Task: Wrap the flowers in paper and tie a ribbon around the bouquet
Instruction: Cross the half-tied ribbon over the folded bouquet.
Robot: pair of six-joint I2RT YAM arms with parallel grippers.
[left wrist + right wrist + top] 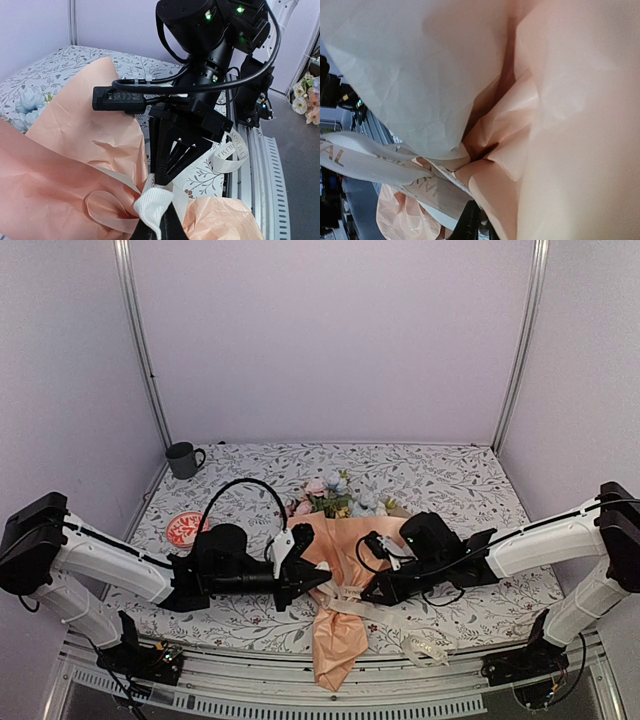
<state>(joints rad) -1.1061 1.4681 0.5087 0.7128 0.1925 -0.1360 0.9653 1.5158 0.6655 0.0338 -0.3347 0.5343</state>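
Observation:
The bouquet lies along the middle of the table, its flowers pointing away and the peach paper cone reaching over the near edge. A cream ribbon crosses the cone's waist and trails off to the right. From the left, my left gripper meets the waist and is shut on a white fold of ribbon. My right gripper comes in from the right, its fingers closed to a point at the same knot. In the right wrist view, paper fills the frame and the ribbon runs into the closed fingertips.
A dark mug stands at the back left corner. A red-and-white dish lies on the left, just beyond my left arm. The ribbon's loose printed end curls on the near rail at the right. Black cables loop above both wrists.

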